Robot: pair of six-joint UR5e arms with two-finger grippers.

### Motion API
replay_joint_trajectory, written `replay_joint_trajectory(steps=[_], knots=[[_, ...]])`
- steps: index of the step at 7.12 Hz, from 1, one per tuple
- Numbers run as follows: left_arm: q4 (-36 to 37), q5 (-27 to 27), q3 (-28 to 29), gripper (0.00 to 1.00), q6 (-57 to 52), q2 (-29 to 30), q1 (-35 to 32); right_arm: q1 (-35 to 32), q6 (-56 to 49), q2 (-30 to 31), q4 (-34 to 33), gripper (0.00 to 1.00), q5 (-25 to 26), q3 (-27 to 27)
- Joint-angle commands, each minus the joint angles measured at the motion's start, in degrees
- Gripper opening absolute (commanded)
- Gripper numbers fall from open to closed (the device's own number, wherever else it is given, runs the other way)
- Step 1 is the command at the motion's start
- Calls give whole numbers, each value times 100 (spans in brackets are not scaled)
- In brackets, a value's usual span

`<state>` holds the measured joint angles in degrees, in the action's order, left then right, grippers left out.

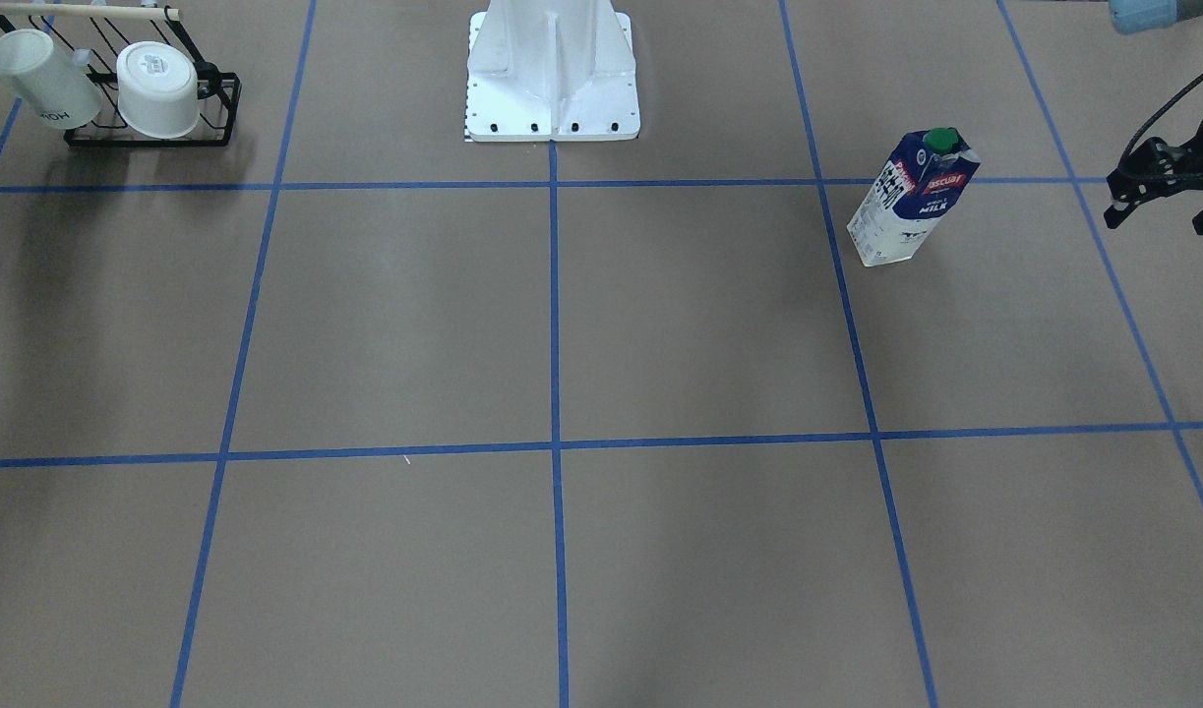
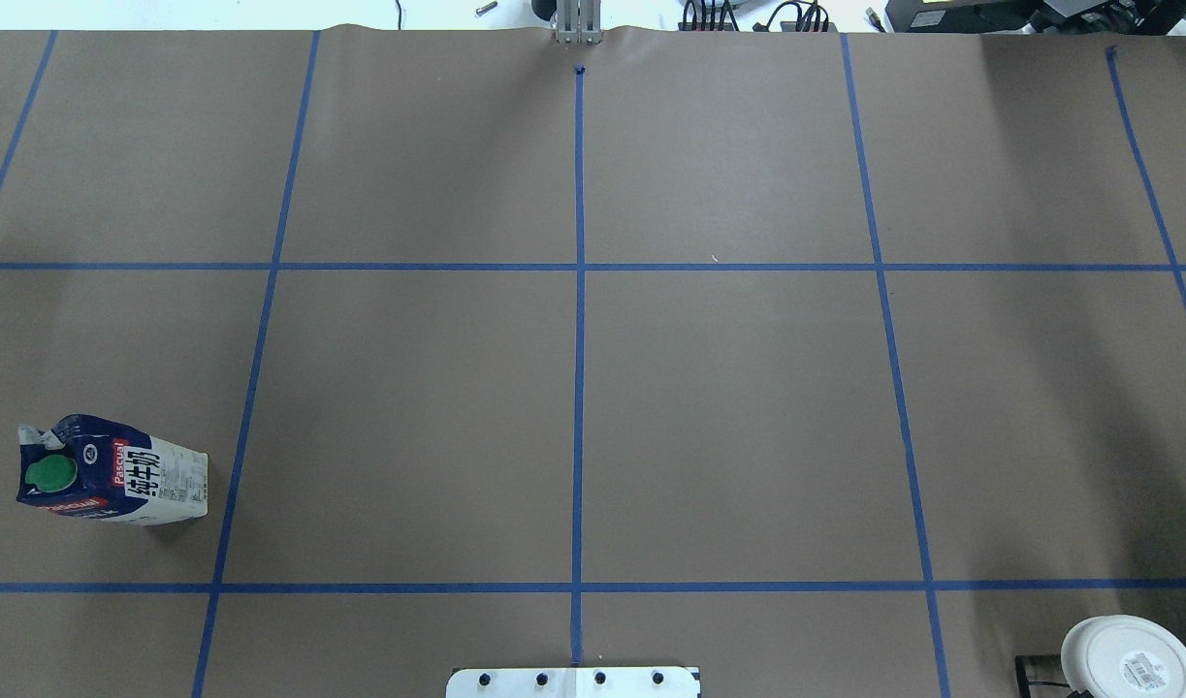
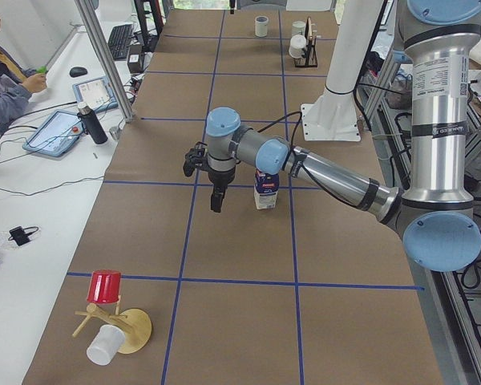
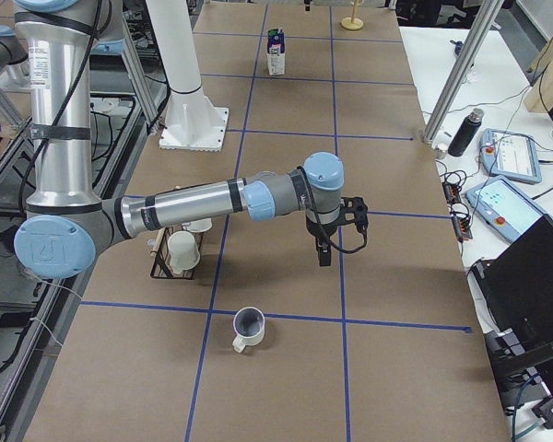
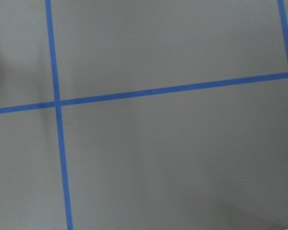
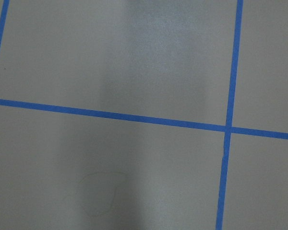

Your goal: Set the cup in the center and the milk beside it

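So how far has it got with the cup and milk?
Nothing done yet. The cup sits far right, the milk far left, both off centre. The left gripper hangs near the milk, the right gripper near the cup, touching neither. Both moves remain.

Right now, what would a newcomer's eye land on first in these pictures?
The blue-and-white milk carton stands upright on the robot's left side of the blue-gridded table. The small white cup sits at the table's end on the robot's right, past a black rack holding two tipped white mugs. Neither is in the centre yet.
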<state>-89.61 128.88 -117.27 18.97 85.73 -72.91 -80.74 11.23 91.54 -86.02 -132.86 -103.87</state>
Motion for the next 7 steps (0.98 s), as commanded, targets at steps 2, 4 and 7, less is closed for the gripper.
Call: replay_joint_trajectory(steps=[2, 4, 7], knots=[[-232, 14, 2, 99, 18, -57, 14, -12, -86, -5, -213, 100, -144, -19], [-233, 14, -6, 99, 19, -74, 14, -3, -33, 31, -152, 100, -74, -11], [-233, 127, -15, 99, 27, -127, 5, 136, 11, 31, -143, 100, -127, -72]])
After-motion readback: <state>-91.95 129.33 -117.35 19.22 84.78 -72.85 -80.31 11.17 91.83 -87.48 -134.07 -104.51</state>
